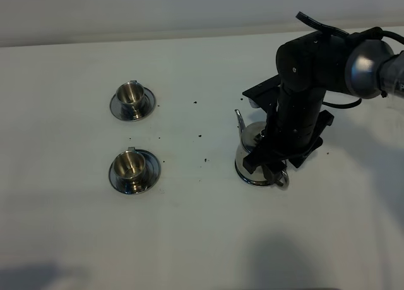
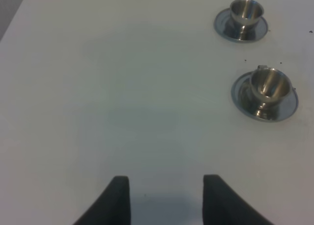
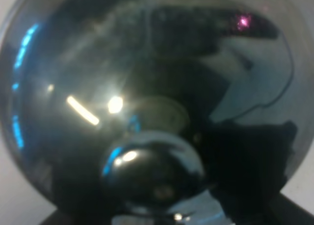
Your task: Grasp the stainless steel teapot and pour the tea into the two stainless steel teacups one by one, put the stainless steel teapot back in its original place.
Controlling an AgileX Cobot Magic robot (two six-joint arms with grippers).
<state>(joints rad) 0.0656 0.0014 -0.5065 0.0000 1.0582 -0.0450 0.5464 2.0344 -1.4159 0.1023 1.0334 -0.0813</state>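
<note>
A stainless steel teapot (image 3: pixel 147 102) fills the right wrist view, so close that it blurs. Its domed lid mirrors the dark arm above, and the round lid knob (image 3: pixel 153 168) bulges in front. From the high camera the pot sits on the right half of a white table (image 1: pixel 63 239). Its thin spout (image 1: pixel 239 119) points toward the back and its loop handle (image 1: pixel 282 179) toward the front.

The right gripper (image 1: pixel 278 160) hangs straight down over the pot, its black body covering most of the lid. This placement suits a grasp at the handle, and its jaws are partly open.

The left gripper (image 2: pixel 167 200) is parked well above bare table, its two dark fingers spread with nothing between them. It seems to be held out of the way.

Two stainless steel teacups stand on the left half, well apart from the pot, each on its own round saucer. One teacup (image 1: pixel 129 165) is nearer the front and the other (image 1: pixel 131 94) sits behind it. No tea shows in either, so pouring appears not yet begun.

A few dark specks (image 1: pixel 200 136) dot the table between cups and pot. A plain pale grey wall (image 1: pixel 126 12) runs along the back.
</note>
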